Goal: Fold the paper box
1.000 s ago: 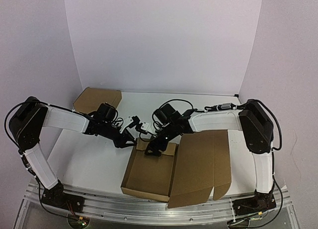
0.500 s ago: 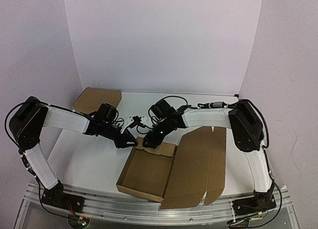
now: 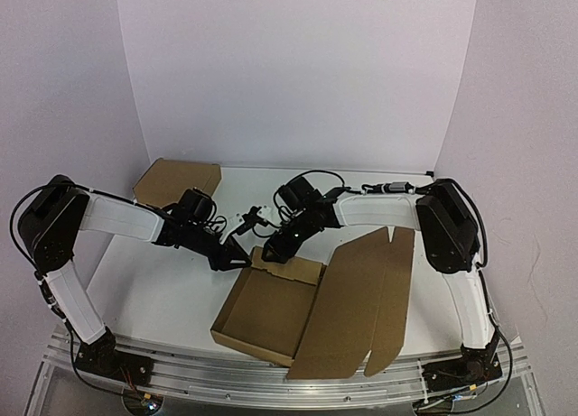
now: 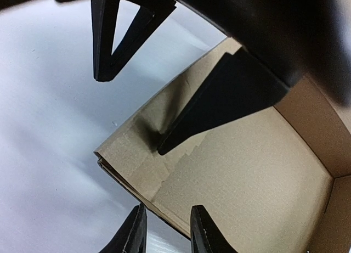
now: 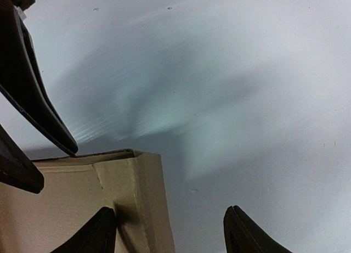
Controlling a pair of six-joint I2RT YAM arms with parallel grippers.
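The paper box [image 3: 266, 312] lies open at the table's middle, a shallow brown tray with its lid panel [image 3: 357, 299] slanting up on the right. My left gripper [image 3: 237, 254] is at the far left corner. In the left wrist view its jaws [image 4: 167, 231] stand narrowly open astride the box's wall [image 4: 126, 154], one finger outside over the table and one over the inside. My right gripper [image 3: 274, 252] is at the far wall beside it. Its jaws [image 5: 170, 231] are wide open, one finger against the inside of the corner wall [image 5: 142, 198] and the other over bare table.
A second, ready-made brown cardboard box [image 3: 178, 179] sits at the back left by the wall. The white table [image 3: 163, 281] runs to a metal rail at the near edge. White walls close in the back and both sides.
The right gripper has drawn back from inside the box to its far wall and narrowed its jaws. The box has turned slightly and the lid panel has swung. The left jaws have closed a little.
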